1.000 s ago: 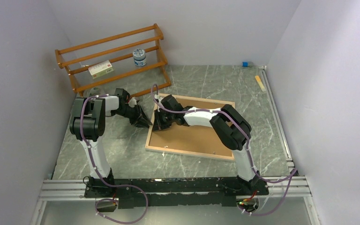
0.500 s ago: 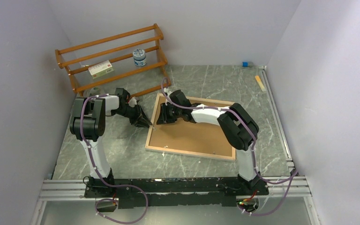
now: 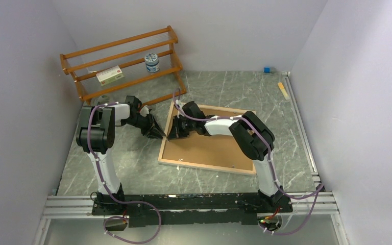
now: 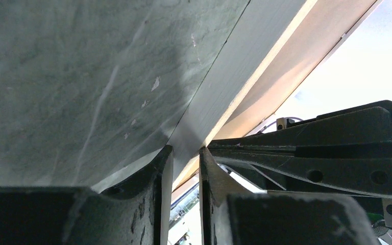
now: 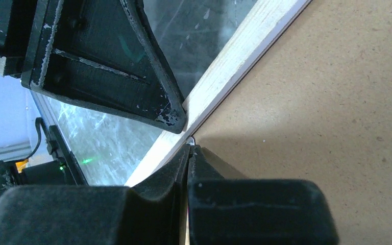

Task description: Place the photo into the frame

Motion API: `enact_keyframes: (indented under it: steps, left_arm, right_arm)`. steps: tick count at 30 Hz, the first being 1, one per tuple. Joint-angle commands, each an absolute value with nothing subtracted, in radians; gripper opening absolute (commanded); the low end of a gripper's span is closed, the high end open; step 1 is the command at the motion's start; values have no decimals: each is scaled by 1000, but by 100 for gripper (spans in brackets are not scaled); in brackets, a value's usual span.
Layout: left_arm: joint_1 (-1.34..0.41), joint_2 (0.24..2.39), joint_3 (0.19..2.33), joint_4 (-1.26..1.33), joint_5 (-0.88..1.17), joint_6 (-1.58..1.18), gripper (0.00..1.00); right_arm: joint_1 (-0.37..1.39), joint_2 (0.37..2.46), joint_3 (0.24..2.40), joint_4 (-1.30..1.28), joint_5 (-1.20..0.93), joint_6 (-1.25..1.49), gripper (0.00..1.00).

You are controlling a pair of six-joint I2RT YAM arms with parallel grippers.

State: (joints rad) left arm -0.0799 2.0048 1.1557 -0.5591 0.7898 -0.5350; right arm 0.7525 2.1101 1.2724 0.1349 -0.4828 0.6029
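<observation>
from above, the large thin-rimmed rectangular picture frame [image 3: 204,167] with a pale wood rim lies flat on the grey-green marbled worktop [image 3: 127,163], back side up, a plain brown hardboard backing sheet [image 3: 209,150] filling it; the photo itself cannot be made out. the left jaws sit at the frame's left rim, the right jaws on the backing sheet just inside that rim, close to them. behind, the orange-brown slatted wooden rack [image 3: 117,44] holds a round white-and-blue tub [image 3: 152,62] and a small white box [image 3: 108,75]

left wrist view: the left jaws stand narrow, the frame's edge [image 4: 291,61] running down into their gap; whether they pinch it i cannot tell. the right arm's black finger [image 4: 337,148] lies just beyond

right wrist view: the right jaws are pressed together, no gap showing, tips where backing sheet [image 5: 337,102] meets rim [image 5: 245,56]; a tiny pale bit there is too small to tell. one left finger [image 5: 107,66] has its tip against the rim's outer side
</observation>
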Motion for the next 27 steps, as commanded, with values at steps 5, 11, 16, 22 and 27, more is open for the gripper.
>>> enact_keyframes:
  steps: [5,11,16,22,27]
  left_arm:
    - [-109,2063,1138,-560,647,-509,17]
    - [-109,2066,1145,-565,644,-509,17]
    - [-109,2071,1151,-563,646,-514,17]
    - [-108,2067,1165,-567,646,-518,20]
    - [-107,2049,1180,-567,643,-520,31]
  right_arm:
    - [770,2187,1293,166,-545,592,1]
    - [770,2199,1295,143,-611,528,0]
    - [771,2181,1304,140,-646,487,0]
    - [748,2112,1324,172,-574,585,11]
    - [683,1947,1327,122,-391,595,30]
